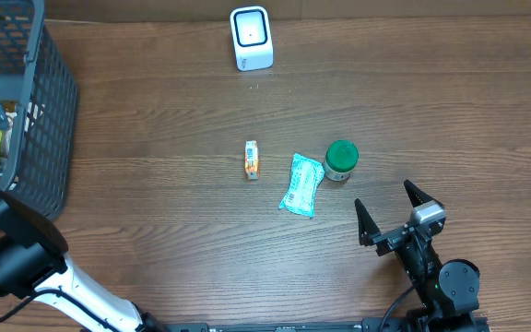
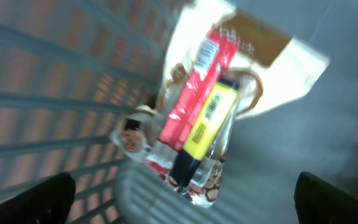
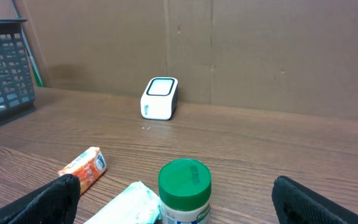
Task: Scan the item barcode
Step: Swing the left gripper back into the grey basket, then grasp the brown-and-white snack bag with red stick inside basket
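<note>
**Scan table: contents**

Mesh basket (image 1: pixel 35 101), far left: left gripper (image 2: pixel 185 196) spread wide over red packet (image 2: pixel 197 81) and yellow tube (image 2: pixel 213 118) (barcode shows, print blurred). Right gripper (image 1: pixel 383 195) wide, empty. White scanner (image 1: pixel 251 38) at far edge. Teal pouch (image 1: pixel 301 184), green-lidded jar (image 1: pixel 341 160), orange pack (image 1: pixel 252 160) mid-table; labels unreadable.

Bright and even in the overhead view, lit from above. Small soft shadows beside the green-capped jar (image 1: pixel 341 159) and the white scanner (image 1: pixel 251 38). Very blurry in the left wrist view: smeared basket bars (image 2: pixel 42 106), fuzzy yellow tube (image 2: pixel 211 118), washed-out pale bag (image 2: pixel 291 56) behind it. Clear and sharp in the right wrist view, a bit dimmer, with a soft shine on the wooden table (image 3: pixel 278 143).
</note>
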### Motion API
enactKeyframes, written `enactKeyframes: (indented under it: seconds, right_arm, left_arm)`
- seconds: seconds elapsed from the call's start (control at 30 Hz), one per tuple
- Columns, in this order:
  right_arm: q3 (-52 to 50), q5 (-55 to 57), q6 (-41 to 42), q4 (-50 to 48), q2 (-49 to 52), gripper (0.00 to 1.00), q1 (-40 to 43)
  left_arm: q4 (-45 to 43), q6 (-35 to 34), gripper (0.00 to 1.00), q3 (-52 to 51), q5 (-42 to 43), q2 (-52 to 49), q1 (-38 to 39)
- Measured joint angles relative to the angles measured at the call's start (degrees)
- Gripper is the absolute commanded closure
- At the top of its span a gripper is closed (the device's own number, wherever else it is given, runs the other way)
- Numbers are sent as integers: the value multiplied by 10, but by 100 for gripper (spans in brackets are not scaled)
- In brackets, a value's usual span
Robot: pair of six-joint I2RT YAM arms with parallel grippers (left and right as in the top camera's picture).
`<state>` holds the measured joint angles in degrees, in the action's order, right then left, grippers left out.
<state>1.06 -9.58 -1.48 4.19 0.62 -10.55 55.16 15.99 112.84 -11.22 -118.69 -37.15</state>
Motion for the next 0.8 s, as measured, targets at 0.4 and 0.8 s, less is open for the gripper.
enactKeyframes:
  seconds: [0.4, 0.8]
  right_arm:
    - [0, 0, 0, 0, 0, 0, 0]
    - [0, 0, 0, 0, 0, 0, 0]
  left_arm:
    - [-80, 61, 0, -39, 102, -44, -25]
    - [-142, 93, 0, -40, 119, -122, -30]
